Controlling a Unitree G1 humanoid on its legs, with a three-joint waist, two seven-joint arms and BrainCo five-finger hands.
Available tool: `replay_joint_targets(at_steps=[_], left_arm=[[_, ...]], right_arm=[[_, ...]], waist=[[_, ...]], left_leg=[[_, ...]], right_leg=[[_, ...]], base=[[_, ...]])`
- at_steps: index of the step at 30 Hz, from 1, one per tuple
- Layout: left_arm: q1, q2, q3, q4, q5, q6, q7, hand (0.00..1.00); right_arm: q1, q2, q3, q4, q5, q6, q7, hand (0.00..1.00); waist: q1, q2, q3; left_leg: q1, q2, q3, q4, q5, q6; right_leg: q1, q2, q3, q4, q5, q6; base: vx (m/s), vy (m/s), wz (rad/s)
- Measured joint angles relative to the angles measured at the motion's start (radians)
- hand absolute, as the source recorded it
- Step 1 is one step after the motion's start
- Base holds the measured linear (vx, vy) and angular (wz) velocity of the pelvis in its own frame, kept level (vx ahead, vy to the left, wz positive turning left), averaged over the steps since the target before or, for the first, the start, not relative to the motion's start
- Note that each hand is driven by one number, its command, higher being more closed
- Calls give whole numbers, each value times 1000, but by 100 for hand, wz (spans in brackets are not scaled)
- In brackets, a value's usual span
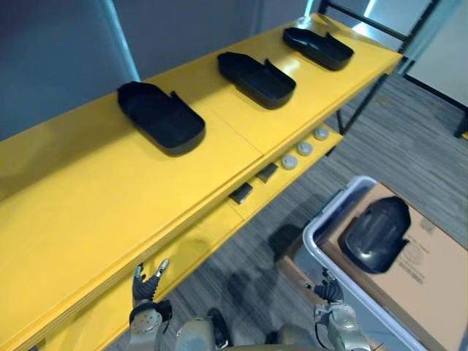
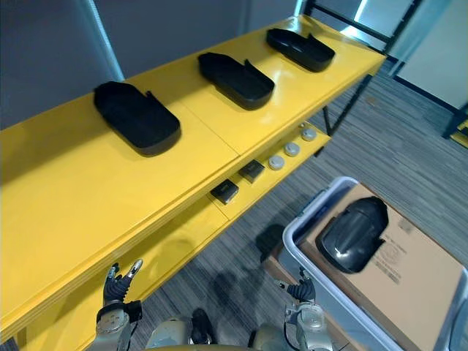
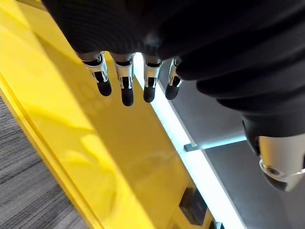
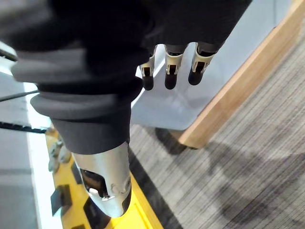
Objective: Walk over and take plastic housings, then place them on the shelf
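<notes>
Three black plastic housings lie in a row on the top board of the yellow shelf point(image 1: 88, 212): one at the left point(image 1: 162, 117), one in the middle point(image 1: 257, 79), one at the far right point(image 1: 319, 47). Another black housing point(image 1: 375, 234) rests on a cardboard sheet point(image 1: 431, 274) inside a grey bin point(image 1: 320, 223) at the lower right. My left hand point(image 1: 148, 289) hangs open beside the shelf's lower board, holding nothing. My right hand point(image 1: 330, 292) is open and empty too, just outside the bin's near wall point(image 4: 190, 107).
On the lower yellow board lie two small black blocks point(image 1: 240, 193) and three round silver discs point(image 1: 305, 148). A wooden edge point(image 4: 238, 81) runs under the bin. Grey carpet point(image 1: 409, 139) lies between shelf and bin. A black frame point(image 1: 380, 25) stands at the shelf's far end.
</notes>
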Motion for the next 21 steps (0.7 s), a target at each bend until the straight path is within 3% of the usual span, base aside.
replay_joint_targets(at_steps=[6,9,11,12,14,15,16,18,21], left_arm=[[5,4,-39,29,-18,0,-22,0],[20,3,-42,41,-17,6,-22,0],[33,2,-43,39,-17,9,-23,0],[39,2,-44,39,-17,13,-23,0],[40,10,-44,39,-17,16,-23,0],[36,21,-44,40,-17,20,-26,0],[28,30,-44,44,-17,21,-38,0],[28,30,-46,46,-16,21,-41,0],[32,31,-61,46,6,20,-46,0]], right_arm=[[13,-11,-43,-3,25,-1,1,0],[12,-12,-50,-4,44,-1,1,0],[3,-10,-68,-6,55,-1,0,0],[-10,-7,-75,-7,70,-1,0,0],[-15,-7,-80,-7,80,-2,-1,0],[-15,-7,-79,-7,80,-2,-2,0],[-4,-11,-79,-7,81,-1,-3,0],[-1,-15,-79,-7,81,-1,-4,0],[24,-16,-77,-19,93,-3,-3,0]], waist=[[-7,6,-15],[-10,13,-16],[-13,21,-15],[-12,28,-17],[-10,39,-15],[-11,41,-15],[-29,46,-14],[-47,58,-13],[-56,77,-10]], left_leg=[[56,-7,22,-141,77,-17],[75,-1,51,-171,85,-23],[83,20,119,-183,85,-24],[91,37,172,-199,84,-25],[99,66,234,-194,78,-41],[108,76,258,-186,77,-53],[116,89,277,-171,77,-62],[129,113,280,-151,75,-69],[140,212,275,-36,46,-108]], right_leg=[[-1,24,75,-95,78,-21],[-24,36,143,-114,107,-24],[-55,-6,10,-95,84,-34],[-67,-55,-174,-65,82,-52],[-68,-112,-395,-42,90,-89],[-69,-121,-432,-43,125,-84],[-78,-115,-397,-36,153,-33],[-84,-96,-371,-25,146,-26],[-79,-43,-316,0,92,-48]], base=[[-59,-62,-37],[-51,-30,-82],[-57,-1,-96],[-65,30,-96],[-44,2,-121],[31,-61,-106],[49,-77,-78],[63,-134,-63],[69,-161,-67]])
